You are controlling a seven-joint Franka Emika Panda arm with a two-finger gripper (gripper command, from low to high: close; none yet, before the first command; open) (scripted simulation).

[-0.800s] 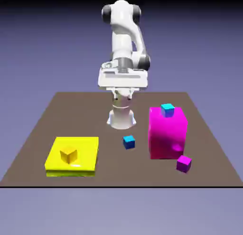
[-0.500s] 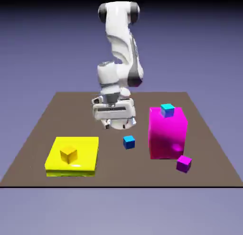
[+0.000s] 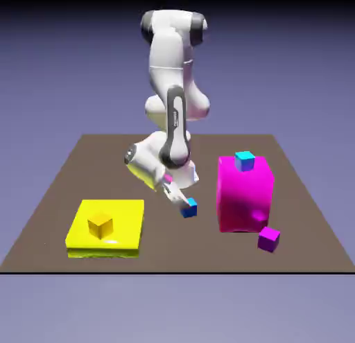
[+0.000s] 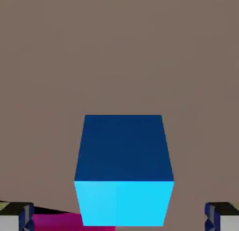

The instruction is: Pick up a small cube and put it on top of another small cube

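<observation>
now swung down from high over the table to the small cube lying beside the magenta block, gripper spread wide with the cube centred between the fingertips, nothing held yet, grasp looks next.
</observation>
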